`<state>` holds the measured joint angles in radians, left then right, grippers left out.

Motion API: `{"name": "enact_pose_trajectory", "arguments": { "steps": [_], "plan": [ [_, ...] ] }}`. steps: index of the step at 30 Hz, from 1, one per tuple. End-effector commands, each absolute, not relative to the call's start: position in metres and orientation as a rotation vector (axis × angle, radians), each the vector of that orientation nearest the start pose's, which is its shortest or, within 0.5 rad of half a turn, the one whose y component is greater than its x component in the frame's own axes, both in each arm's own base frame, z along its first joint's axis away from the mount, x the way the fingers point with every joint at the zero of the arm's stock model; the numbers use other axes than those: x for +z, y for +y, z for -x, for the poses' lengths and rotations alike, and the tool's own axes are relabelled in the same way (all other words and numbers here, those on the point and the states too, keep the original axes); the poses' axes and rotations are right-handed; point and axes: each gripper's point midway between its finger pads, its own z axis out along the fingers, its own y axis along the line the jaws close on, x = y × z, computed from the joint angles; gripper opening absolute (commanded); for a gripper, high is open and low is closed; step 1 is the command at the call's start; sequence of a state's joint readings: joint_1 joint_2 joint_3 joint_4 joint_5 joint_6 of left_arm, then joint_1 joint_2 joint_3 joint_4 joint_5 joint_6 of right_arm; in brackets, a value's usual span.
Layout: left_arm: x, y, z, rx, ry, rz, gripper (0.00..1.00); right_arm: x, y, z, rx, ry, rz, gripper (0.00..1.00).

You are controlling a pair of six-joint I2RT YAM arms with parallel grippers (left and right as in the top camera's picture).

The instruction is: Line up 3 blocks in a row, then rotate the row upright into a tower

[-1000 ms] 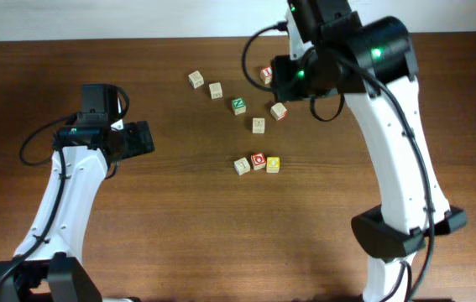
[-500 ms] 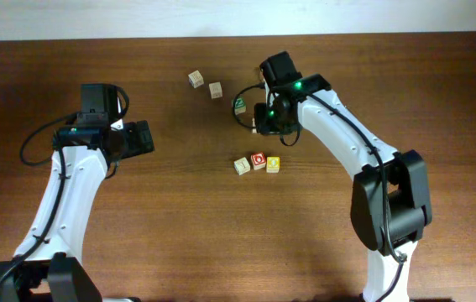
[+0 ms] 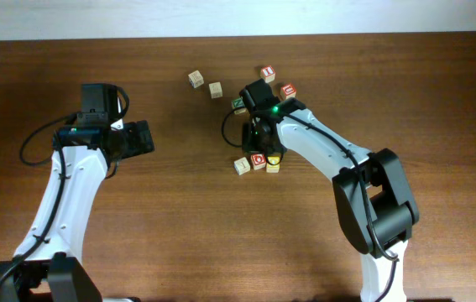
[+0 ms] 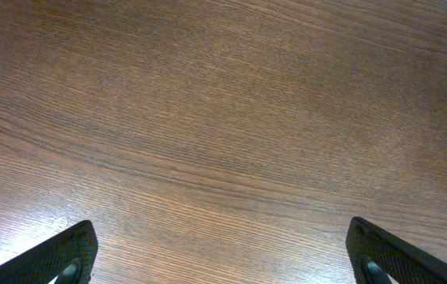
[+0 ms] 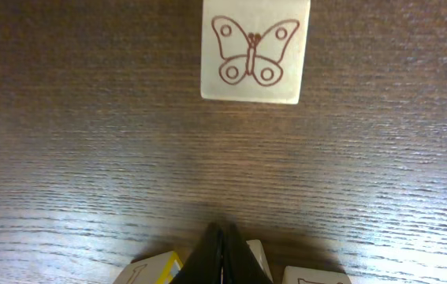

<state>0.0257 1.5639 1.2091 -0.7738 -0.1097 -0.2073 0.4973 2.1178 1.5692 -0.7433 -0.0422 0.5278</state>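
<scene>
Fingers of my right gripper (image 5: 223, 241) are pinched together, empty, by the red block (image 3: 258, 160); my left gripper (image 4: 221, 229) gapes wide.

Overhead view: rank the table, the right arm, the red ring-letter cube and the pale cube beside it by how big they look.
Largest: the table.
Next: the right arm.
Smallest: the red ring-letter cube and the pale cube. They look alike in size, so I won't rank them.

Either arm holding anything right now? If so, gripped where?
Nothing is held. The right fingers are shut tip to tip with nothing between them; the left fingers stand open over the table.
</scene>
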Motion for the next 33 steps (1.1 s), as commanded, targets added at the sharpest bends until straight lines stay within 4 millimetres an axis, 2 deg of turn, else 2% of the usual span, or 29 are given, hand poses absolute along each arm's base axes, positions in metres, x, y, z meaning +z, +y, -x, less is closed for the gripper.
{"name": "enact_pose_trajectory", "arguments": {
  "steps": [1,5,10,12,13,16,19,22,26,33],
  "plan": [
    [0.133,0.03,-0.377,0.095,2.648,0.37,0.99,0.016,0.225,-0.396,0.213,2.95,-0.048,0.04],
    [0.133,0.03,-0.377,0.095,2.648,0.37,0.99,0.014,0.222,-0.387,0.201,2.991,-0.076,0.04],
    [0.133,0.03,-0.377,0.095,2.648,0.37,0.99,0.018,0.226,-0.393,0.223,2.969,-0.058,0.04],
    [0.133,0.03,-0.377,0.095,2.648,0.37,0.99,0.047,0.255,-0.408,0.392,2.9,0.13,0.05],
    [0.133,0.03,-0.377,0.095,2.648,0.37,0.99,0.052,0.267,-0.408,0.446,2.879,0.187,0.05],
    [0.133,0.03,-0.377,0.095,2.648,0.37,0.99,0.052,0.296,-0.388,0.454,2.87,0.352,0.06],
    [0.133,0.03,-0.377,0.095,2.648,0.369,0.99,0.047,0.31,-0.37,0.449,2.888,0.417,0.05],
    [0.133,0.03,-0.377,0.095,2.648,0.37,0.99,0.039,0.309,-0.361,0.426,2.908,0.439,0.05],
    [0.133,0.03,-0.377,0.095,2.648,0.37,0.99,0.023,0.297,-0.364,0.317,2.916,0.423,0.05],
    [0.133,0.03,-0.377,0.095,2.648,0.37,0.99,0.02,0.285,-0.365,0.219,2.921,0.41,0.05]
  ]
}}
